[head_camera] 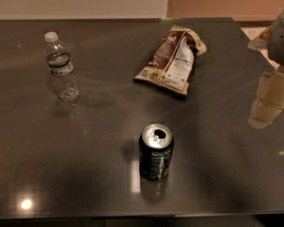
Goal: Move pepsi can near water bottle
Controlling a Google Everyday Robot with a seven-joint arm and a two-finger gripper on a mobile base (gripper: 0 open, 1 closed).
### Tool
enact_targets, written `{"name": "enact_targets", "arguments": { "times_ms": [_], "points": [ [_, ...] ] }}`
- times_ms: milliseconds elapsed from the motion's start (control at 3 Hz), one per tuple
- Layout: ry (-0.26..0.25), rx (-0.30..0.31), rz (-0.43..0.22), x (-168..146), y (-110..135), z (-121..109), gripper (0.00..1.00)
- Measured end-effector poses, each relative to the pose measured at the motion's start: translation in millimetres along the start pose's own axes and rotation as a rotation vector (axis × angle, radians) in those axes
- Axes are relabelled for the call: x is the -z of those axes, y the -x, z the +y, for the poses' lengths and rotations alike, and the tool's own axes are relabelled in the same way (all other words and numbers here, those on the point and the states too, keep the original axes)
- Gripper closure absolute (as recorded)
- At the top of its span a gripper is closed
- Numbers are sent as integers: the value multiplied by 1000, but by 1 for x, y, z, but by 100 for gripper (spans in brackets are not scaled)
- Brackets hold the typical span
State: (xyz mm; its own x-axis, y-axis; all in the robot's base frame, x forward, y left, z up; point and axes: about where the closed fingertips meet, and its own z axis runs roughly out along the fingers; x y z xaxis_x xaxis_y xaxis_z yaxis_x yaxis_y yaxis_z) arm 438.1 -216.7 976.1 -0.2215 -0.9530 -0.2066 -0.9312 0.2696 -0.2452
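Note:
The pepsi can (156, 151) is dark navy with a silver opened top. It stands upright on the dark table (61, 164), near the front and a little right of the middle. The water bottle (61, 67) is clear with a white cap and a thin label band. It stands upright at the back left, well apart from the can. My gripper (269, 100), cream-white, hangs at the right edge of the view above the table. It is to the right of the can and a little behind it, and touches nothing.
A brown-and-white snack bag (173, 60) lies flat at the back, right of centre, between the can and the far edge. The table's front edge runs along the bottom of the view. A wall stands behind the table.

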Motion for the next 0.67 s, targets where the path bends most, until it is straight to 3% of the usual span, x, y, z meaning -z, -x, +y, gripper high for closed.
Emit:
{"name": "enact_targets", "arguments": {
  "times_ms": [667],
  "points": [
    [7,21,-9,1,8,1,0]
  ]
}}
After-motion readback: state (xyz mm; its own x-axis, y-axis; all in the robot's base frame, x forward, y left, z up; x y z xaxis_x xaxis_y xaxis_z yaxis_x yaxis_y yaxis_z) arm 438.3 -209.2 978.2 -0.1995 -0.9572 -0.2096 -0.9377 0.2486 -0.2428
